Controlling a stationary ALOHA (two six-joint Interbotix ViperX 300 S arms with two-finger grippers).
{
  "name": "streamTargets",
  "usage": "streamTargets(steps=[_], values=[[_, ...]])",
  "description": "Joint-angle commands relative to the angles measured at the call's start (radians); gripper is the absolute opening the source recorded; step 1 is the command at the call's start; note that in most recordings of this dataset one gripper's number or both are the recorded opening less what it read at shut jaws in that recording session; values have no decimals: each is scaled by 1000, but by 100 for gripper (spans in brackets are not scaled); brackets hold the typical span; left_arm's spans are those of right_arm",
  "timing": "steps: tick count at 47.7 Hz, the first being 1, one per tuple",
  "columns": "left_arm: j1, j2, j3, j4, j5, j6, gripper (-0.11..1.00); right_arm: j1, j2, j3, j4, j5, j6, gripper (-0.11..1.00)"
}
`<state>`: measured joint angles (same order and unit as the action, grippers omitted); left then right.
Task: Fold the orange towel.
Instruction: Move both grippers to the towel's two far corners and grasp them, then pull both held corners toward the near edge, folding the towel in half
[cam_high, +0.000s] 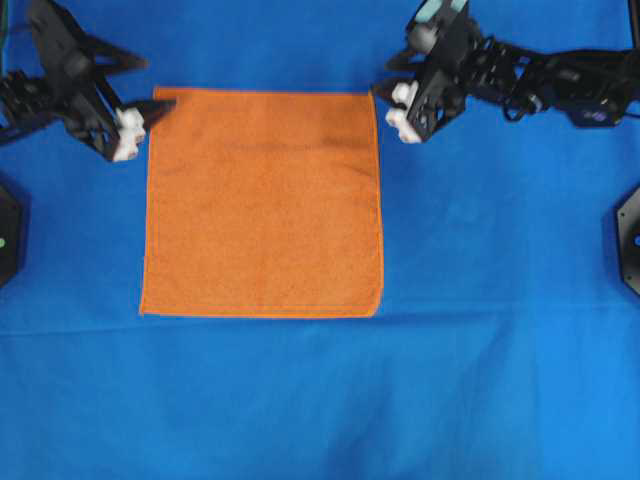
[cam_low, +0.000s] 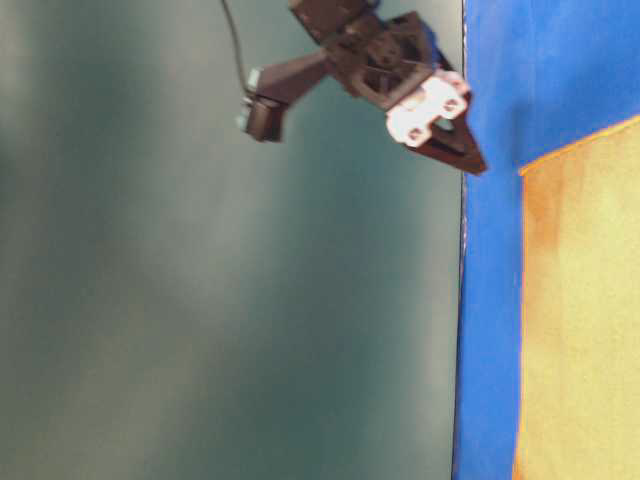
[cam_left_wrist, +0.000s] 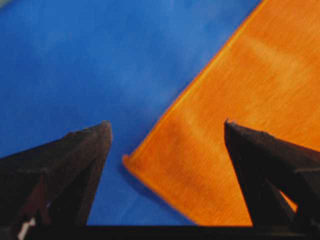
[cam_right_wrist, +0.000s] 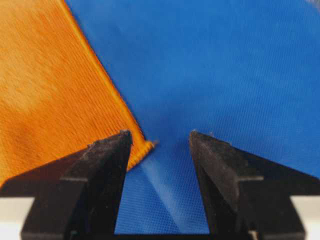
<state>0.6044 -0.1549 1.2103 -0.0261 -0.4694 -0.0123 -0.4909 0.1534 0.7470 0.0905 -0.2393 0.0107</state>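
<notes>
The orange towel (cam_high: 262, 203) lies flat and square on the blue cloth (cam_high: 320, 400). My left gripper (cam_high: 150, 115) hovers at its far left corner, open. In the left wrist view that corner of the towel (cam_left_wrist: 240, 100) lies between the spread fingers (cam_left_wrist: 85, 150) of the left gripper (cam_left_wrist: 167, 125), untouched. My right gripper (cam_high: 387, 108) is at the far right corner, also open. In the right wrist view the towel (cam_right_wrist: 45, 90) ends in a corner tip just inside the left finger (cam_right_wrist: 100, 165) of the right gripper (cam_right_wrist: 160, 135); only blue cloth lies in the rest of the gap.
The blue cloth (cam_right_wrist: 225, 65) covers the whole table. Black arm bases sit at the left edge (cam_high: 5, 235) and right edge (cam_high: 630, 235). The table-level view shows the towel (cam_low: 585, 320) near the cloth's edge (cam_low: 462, 300) with a gripper above its corner.
</notes>
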Motion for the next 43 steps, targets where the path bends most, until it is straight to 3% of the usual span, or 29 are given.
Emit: streamTargets(steps=[1,18,24,26,32,38,43], values=[[9,52,-26,-2,-23,2,89,3,9,-25,2,-14,-2,55],[14,166,-61,-2,-55,2,86,3,91,-48,2,-44,-2,54],[14,169,-58,-2,-51,2,81,8,100,-46,2,-43,-2,43],[14,170,-58,-2,-49,2,75,12,103,-46,0,-43,-2,34],[14,183,-57,-2,-46,8,39,28,117,-46,-2,-44,-3,1],[2,195,-64,-2,-37,20,6,40,117,-41,-2,-46,-2,1],[-9,196,-67,0,-32,20,1,41,114,-35,2,-43,2,1]])
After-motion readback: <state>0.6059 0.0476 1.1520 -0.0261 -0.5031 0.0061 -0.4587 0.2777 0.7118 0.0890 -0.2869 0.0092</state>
